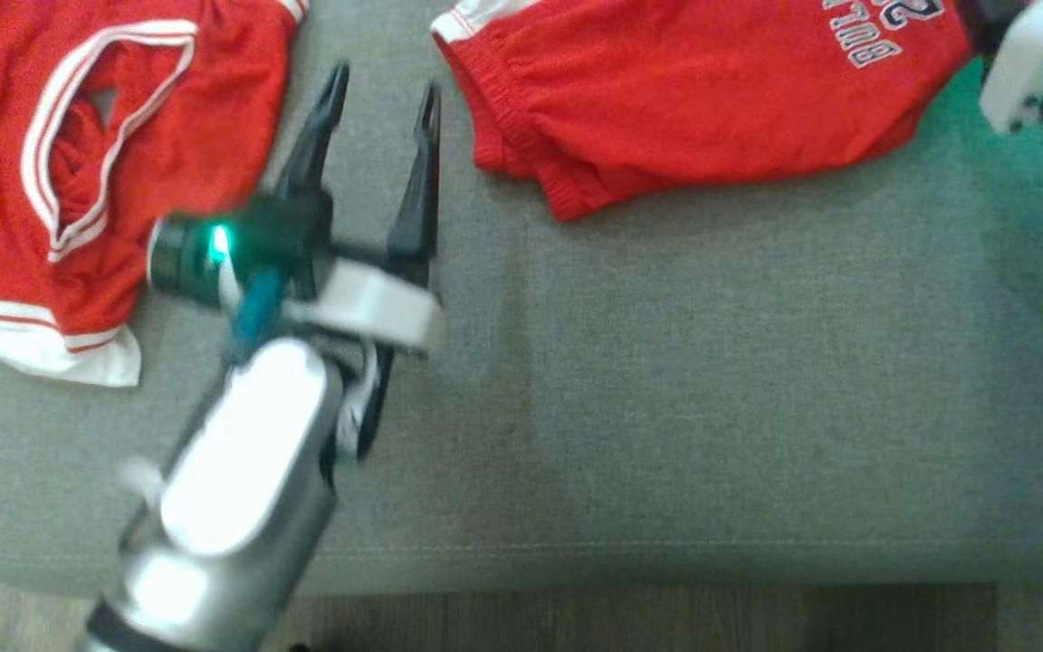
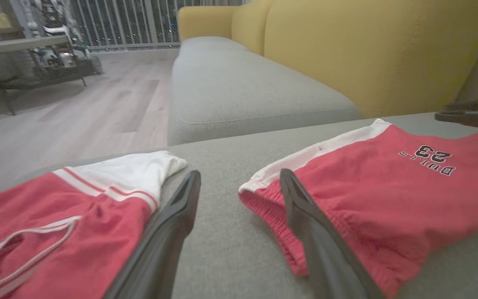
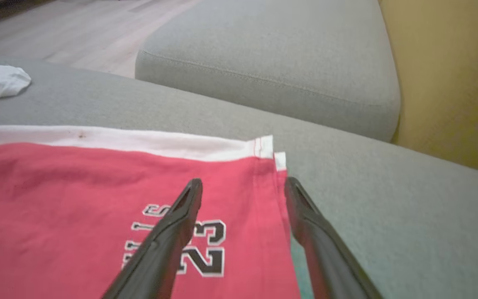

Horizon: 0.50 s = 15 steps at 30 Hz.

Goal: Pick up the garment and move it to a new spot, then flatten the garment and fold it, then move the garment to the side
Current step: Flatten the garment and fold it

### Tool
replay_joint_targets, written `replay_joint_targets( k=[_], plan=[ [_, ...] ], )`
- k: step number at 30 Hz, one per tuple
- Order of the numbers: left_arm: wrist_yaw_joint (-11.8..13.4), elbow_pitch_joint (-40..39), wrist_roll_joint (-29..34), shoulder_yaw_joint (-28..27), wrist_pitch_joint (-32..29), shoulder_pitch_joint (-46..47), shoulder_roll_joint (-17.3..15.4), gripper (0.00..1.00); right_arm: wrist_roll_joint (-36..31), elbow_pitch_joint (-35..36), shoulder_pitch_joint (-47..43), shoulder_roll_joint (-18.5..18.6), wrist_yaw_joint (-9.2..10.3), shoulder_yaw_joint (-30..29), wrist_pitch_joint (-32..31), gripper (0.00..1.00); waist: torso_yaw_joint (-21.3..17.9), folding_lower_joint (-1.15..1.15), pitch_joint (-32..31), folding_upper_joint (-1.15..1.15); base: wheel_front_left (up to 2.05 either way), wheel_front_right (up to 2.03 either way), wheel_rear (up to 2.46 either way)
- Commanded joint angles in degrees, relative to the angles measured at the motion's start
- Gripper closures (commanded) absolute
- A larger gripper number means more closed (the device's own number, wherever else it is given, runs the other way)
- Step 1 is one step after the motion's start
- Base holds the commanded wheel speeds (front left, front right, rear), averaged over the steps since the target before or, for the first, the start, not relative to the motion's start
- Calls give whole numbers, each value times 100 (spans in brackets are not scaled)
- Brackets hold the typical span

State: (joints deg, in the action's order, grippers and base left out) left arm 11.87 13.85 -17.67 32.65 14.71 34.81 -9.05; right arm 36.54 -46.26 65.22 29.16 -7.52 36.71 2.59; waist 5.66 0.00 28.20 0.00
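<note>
– Grey seat cushion (image 1: 666, 407), yellow backrest (image 2: 367, 50) behind it, wooden floor (image 2: 77, 104) beyond. Where's the garment?
– The red shorts (image 1: 712, 100) lie near the cushion's far right corner, number print up. A red jersey (image 1: 168, 136) sits toward the far left corner, well apart from them.
– Is anything gripped?
– No. The left end effector (image 1: 384, 86) hangs over bare cushion between the two pieces, jaws spread wide, holding nothing. The right end effector (image 3: 242, 185) is spread wide too and empty, just above the shorts' side seam beside the print.
– So flattening comes next?
– I'd guess so. The waistband (image 2: 259, 207) end looks bunched. Best to pinch one corner with each end effector, catch cloth only and not the cushion, then draw outward evenly so the shorts don't skew.
</note>
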Motion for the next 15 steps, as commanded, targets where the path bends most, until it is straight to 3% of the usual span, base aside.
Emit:
replay_joint_targets(
  k=[1, 7, 15],
  plan=[
    [237, -431, 215, -263, 28, -270, -115, 0, -37, -90, -96, -36, 3, -115, 41, 0, 54, 0, -202, 0, 0, 0, 0],
    [599, -1171, 643, -421, 28, -1141, 193, 0, -227, -1225, -75, -308, 3, -521, -48, 0, 319, 0, -370, 0, 0, 0, 0],
    [579, -1544, 810, -417, 29, -1883, 484, 0, -592, -2570, 302, -431, 3, -920, -122, 0, 755, 0, -392, 0, 0, 0, 0]
  ],
)
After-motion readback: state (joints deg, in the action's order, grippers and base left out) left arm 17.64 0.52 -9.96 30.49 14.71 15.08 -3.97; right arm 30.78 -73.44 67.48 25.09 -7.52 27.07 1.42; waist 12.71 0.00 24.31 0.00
